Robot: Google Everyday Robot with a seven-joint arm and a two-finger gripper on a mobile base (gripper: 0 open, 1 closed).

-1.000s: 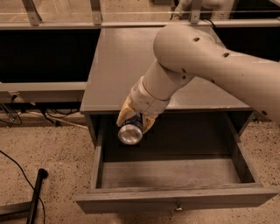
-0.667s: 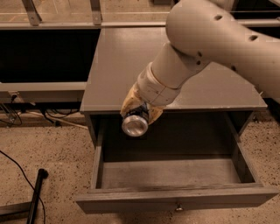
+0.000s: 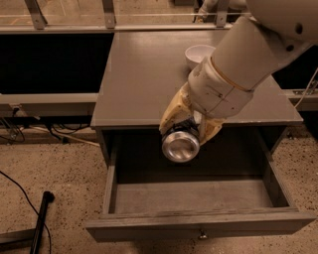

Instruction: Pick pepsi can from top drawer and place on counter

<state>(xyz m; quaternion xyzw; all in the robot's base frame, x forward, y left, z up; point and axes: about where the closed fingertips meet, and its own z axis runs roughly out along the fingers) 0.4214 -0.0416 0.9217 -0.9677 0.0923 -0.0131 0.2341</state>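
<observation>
My gripper (image 3: pixel 185 130) is shut on the pepsi can (image 3: pixel 180 145). The can's silver end faces the camera and little of its dark side shows. I hold it in the air above the back of the open top drawer (image 3: pixel 198 196), at the counter's front edge. The drawer is pulled fully out, with a small knob (image 3: pixel 201 235) on its front panel, and its floor is bare. The grey counter (image 3: pixel 144 74) lies behind the gripper. My white arm comes in from the upper right and hides part of the counter.
A white bowl (image 3: pixel 197 54) stands on the counter at the back, partly behind my arm. Metal rails (image 3: pixel 107 14) run along the far edge. A dark pole (image 3: pixel 39 218) and cables (image 3: pixel 15 188) lie on the speckled floor to the left.
The gripper has risen and moved right with the can, from low inside the drawer's back left to the counter's front edge. The arm has swung toward the upper right.
</observation>
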